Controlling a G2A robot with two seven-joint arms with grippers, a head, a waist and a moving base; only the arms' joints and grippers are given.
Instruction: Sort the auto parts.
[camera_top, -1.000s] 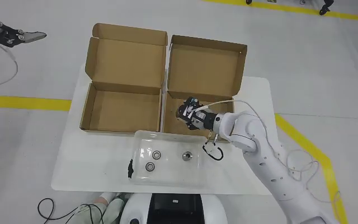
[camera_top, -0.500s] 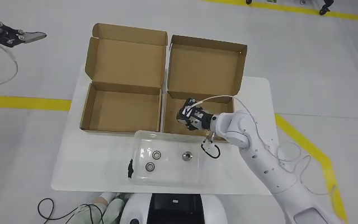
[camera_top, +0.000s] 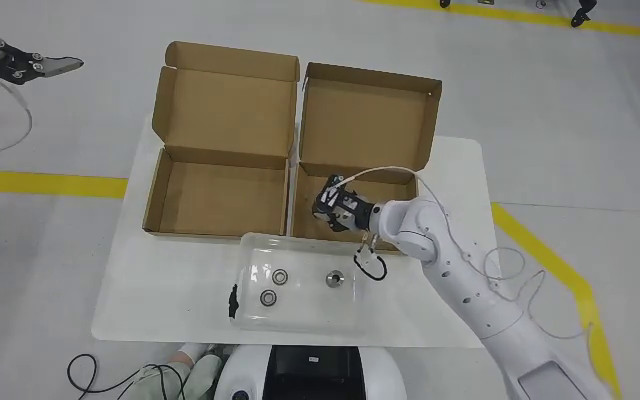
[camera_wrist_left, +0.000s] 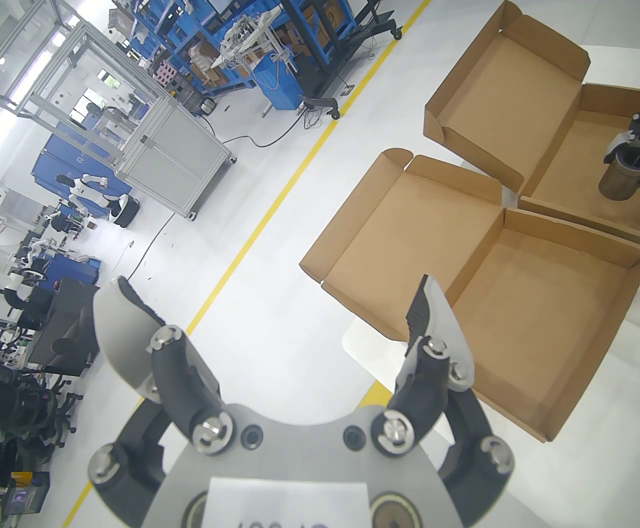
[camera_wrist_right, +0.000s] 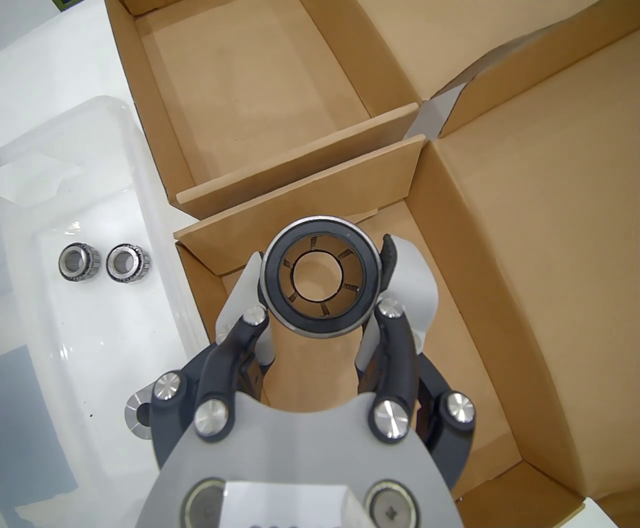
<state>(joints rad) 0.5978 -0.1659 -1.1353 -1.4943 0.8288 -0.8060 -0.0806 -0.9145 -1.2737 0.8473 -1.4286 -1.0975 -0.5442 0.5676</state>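
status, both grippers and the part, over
Right gripper shut on large bearing, over the right box. Left gripper open, empty, off past the table edge. Two small bearings wait in clear tray. Nothing blocking the drop.

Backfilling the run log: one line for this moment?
right gripper: shut on large bearing, over right box | left gripper: open, off table | tray: two small bearings, one other part
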